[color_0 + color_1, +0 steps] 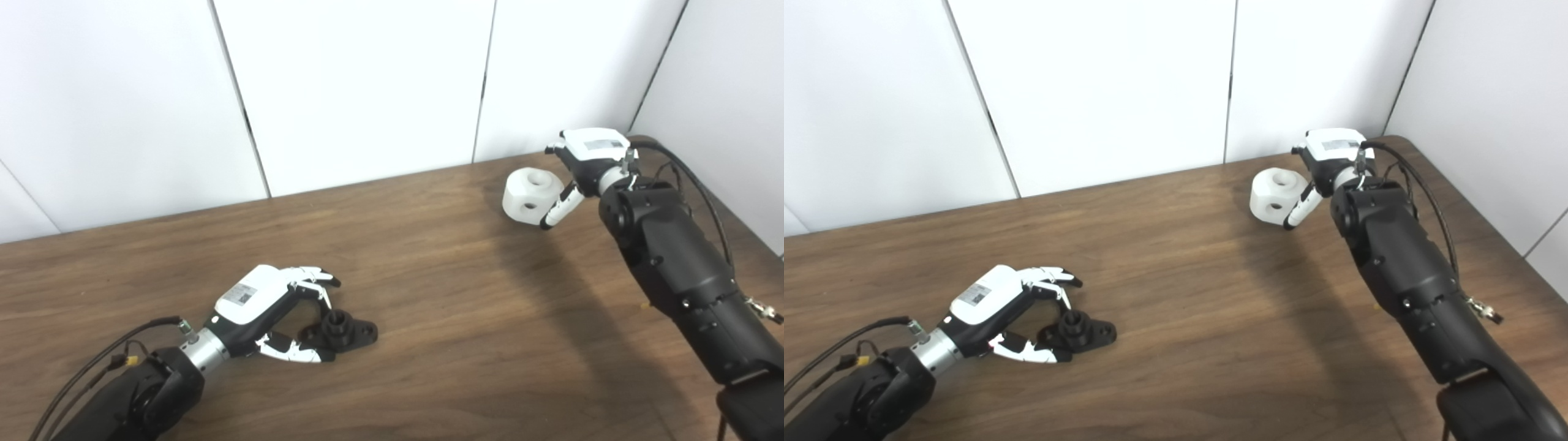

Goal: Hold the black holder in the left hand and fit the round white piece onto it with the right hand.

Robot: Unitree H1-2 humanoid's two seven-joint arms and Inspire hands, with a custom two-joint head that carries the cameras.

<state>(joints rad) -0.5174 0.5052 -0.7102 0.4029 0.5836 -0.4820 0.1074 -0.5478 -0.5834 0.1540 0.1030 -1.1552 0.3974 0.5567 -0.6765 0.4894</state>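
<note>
The black holder (340,331), a flat base with an upright round post, lies on the wooden table (429,294) at the front left. My left hand (278,312) is open around its left end. One fingertip reaches down to the post, the other fingers (312,278) arch beyond it, and the thumb (293,351) lies against the base's near edge. At the back right, my right hand (585,168) is open beside the round white piece (530,194), a chunky block with holes in its top and side. The thumb (560,208) is by its right side. The piece is upright, and the fingers behind it are hidden.
White wall panels (367,92) close off the table's back edge and right side, close behind the right hand. My right forearm (680,269) runs along the table's right edge and casts a shadow across the wood toward the middle.
</note>
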